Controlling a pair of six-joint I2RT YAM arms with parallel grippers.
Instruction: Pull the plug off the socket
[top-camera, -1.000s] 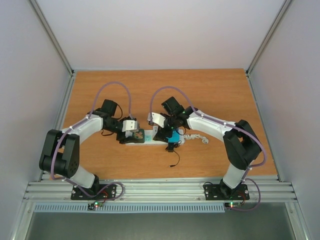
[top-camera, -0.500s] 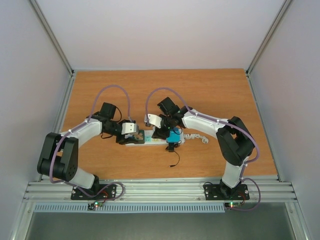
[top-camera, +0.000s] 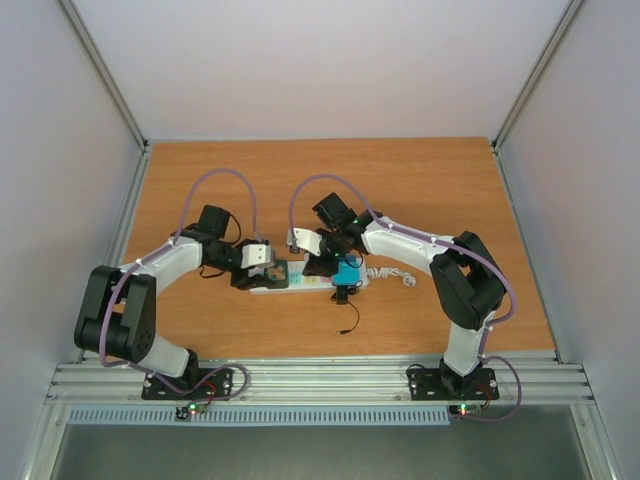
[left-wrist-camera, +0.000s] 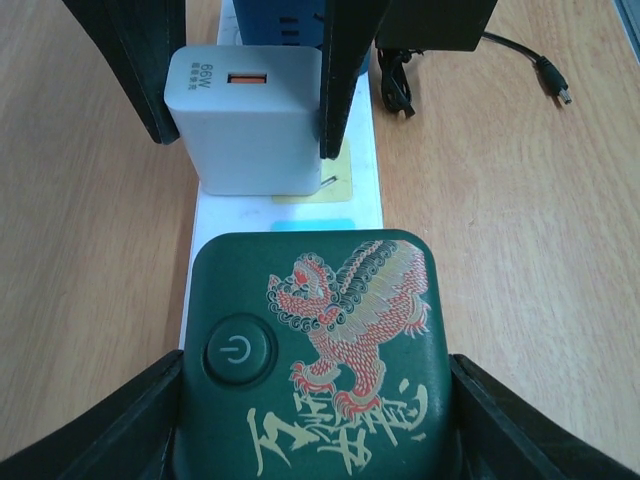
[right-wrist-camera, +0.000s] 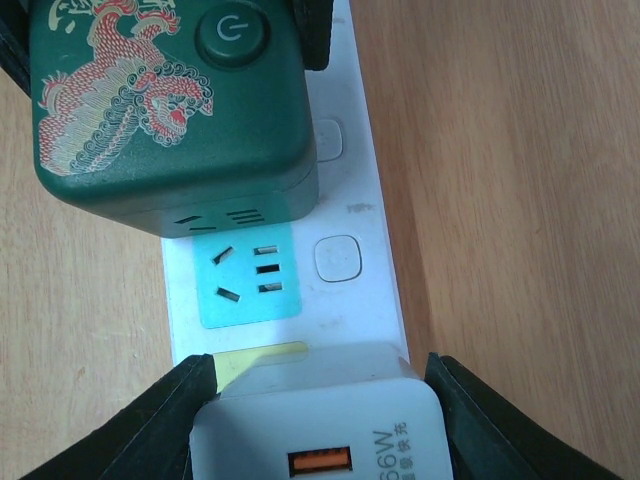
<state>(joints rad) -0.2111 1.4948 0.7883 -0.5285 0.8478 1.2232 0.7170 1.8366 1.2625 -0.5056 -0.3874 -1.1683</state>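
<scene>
The socket (top-camera: 300, 286) lies flat on the counter (top-camera: 430, 190), between the two arms, with its curly cord (top-camera: 392, 273) at the right end. The top view alone shows this layout, together with a blue plug (top-camera: 349, 274) and a black adapter (top-camera: 343, 293) whose cable (top-camera: 352, 312) trails toward the near edge. The left wrist view shows the left gripper (left-wrist-camera: 315, 365) closed on the sides of a green plug (left-wrist-camera: 310, 350). That plug carries a power button (left-wrist-camera: 238, 352), a red-and-gold lion figure (left-wrist-camera: 350, 305) and gold characters too stylised to read. The same view shows the grey plug (left-wrist-camera: 250, 120), marked "66W" beside an orange USB port (left-wrist-camera: 248, 77), seated on the socket. The right wrist view shows the right gripper (right-wrist-camera: 320, 368) closed on that grey plug. This view best shows a free teal outlet (right-wrist-camera: 250, 275), a yellow panel (right-wrist-camera: 262, 354) and a switch (right-wrist-camera: 336, 259).
</scene>
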